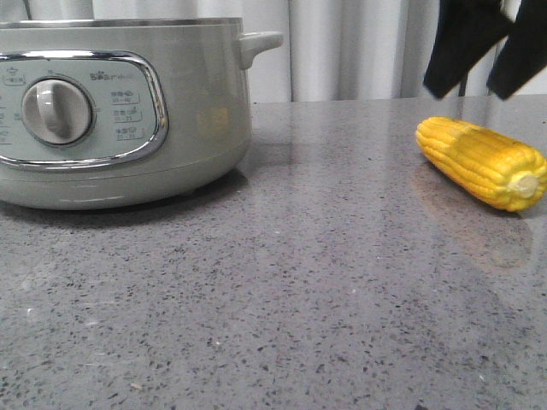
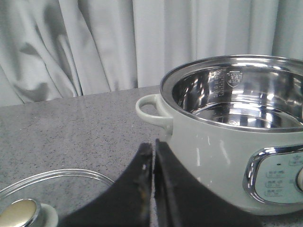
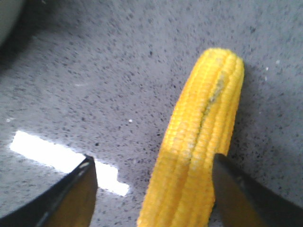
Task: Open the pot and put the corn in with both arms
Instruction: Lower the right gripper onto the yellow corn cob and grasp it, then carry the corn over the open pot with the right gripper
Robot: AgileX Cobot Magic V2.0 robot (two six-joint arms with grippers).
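Observation:
The pale grey-green pot stands at the left of the table, its dial panel facing me. In the left wrist view the pot is open, with its bare steel inside showing. Its glass lid lies flat on the table beside it. My left gripper is shut and empty, near the pot's side handle. The yellow corn lies on the table at the right. My right gripper hangs open just above it. In the right wrist view the corn lies between the open fingers of the right gripper, close to one finger.
The table is a speckled grey stone top. A pale curtain hangs behind it. The lid's metal knob shows in the left wrist view.

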